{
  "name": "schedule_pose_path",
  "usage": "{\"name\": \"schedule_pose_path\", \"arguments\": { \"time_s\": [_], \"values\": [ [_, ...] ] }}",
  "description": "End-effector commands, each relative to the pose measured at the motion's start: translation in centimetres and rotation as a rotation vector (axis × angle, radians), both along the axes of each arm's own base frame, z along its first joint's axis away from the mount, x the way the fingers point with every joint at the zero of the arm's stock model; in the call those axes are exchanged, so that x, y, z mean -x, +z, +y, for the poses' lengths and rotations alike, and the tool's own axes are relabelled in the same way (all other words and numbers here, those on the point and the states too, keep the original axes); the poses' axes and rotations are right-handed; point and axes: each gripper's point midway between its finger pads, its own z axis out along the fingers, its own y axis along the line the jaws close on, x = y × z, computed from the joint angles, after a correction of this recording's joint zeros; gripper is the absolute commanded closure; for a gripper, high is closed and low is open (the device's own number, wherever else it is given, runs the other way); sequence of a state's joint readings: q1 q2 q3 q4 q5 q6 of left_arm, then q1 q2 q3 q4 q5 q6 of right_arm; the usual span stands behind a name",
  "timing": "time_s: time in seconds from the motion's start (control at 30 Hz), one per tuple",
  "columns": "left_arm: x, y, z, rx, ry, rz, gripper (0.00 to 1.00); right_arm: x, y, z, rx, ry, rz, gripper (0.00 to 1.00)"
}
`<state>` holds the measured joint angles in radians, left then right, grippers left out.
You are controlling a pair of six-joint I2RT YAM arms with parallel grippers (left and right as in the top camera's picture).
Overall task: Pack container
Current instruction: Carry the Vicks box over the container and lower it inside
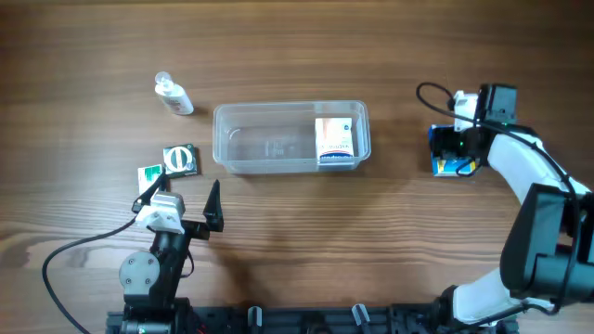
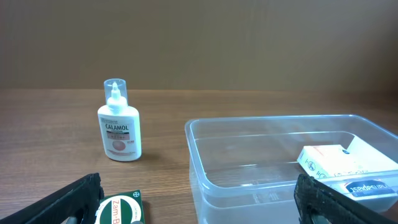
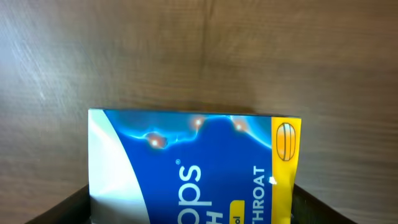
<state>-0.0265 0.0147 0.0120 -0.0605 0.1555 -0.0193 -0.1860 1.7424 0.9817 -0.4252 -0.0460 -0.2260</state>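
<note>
The container (image 1: 269, 109) lies on the table (image 1: 371, 241) near the middle, its long side running left to right, upright and open at the top; a white box (image 1: 336, 139) lies flat inside it at the end towards my right arm, and the rest of its floor is bare. My left gripper (image 1: 182, 197) sits low near the front edge of the table, its two fingers spread wide apart with nothing between them; seen from the left wrist, the near left corner of the container falls between them further off. A green box (image 1: 181, 160) lies on the table just left of the container and just ahead of that gripper. A small white bottle (image 1: 173, 95) with a clear cap and the label CALAMOL stands upright further back on the left, well apart from the container. My right gripper (image 1: 453, 148) is out to the right of the container, directly over a blue box (image 3: 193, 168) with a yellow stripe and the word THROAT; the box sits between my two fingers (image 3: 59, 208), one at each long edge; they seem to reach its sides, but I cannot tell from the right wrist view whether they are pressing on it or only flanking it.
</note>
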Motion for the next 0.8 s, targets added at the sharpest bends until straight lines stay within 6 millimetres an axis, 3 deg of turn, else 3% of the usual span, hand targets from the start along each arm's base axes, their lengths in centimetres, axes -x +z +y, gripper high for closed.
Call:
{"name": "schedule_pose_path", "arguments": {
  "time_s": [0.0,0.07,0.2,0.23,0.27,0.37,0.53,0.63,0.77],
  "values": [
    [0.0,-0.2,-0.3,-0.014,-0.016,-0.001,0.0,-2.6,6.9,0.9,-0.064,-0.096,-0.144,0.34],
    [0.0,-0.2,-0.3,-0.014,-0.015,-0.001,0.0,-2.7,9.1,2.4,-0.094,-0.096,-0.167,0.35],
    [0.0,-0.2,-0.3,-0.014,-0.016,-0.001,0.0,-3.0,14.1,8.0,-0.127,0.01,-0.224,0.35],
    [0.0,-0.2,-0.3,-0.014,-0.015,-0.001,0.0,-3.0,15.5,10.2,-0.128,0.065,-0.246,0.35],
    [0.0,-0.2,-0.3,-0.014,-0.015,-0.001,0.0,-2.8,18.2,13.8,-0.15,0.076,-0.283,0.35],
    [0.0,-0.2,-0.3,-0.014,-0.015,-0.001,0.0,-2.6,20.4,18.8,-0.249,0.084,-0.32,0.36],
    [0.0,-0.2,-0.3,-0.014,-0.015,-0.001,0.0,-1.6,20.8,25.5,-0.361,0.128,-0.329,0.37],
    [0.0,-0.2,-0.3,-0.014,-0.015,-0.001,0.0,-1.3,20.0,29.2,-0.377,0.166,-0.333,0.37],
    [0.0,-0.2,-0.3,-0.014,-0.016,-0.001,0.0,-1.3,18.5,31.9,-0.364,0.175,-0.337,0.37]
  ]
}}
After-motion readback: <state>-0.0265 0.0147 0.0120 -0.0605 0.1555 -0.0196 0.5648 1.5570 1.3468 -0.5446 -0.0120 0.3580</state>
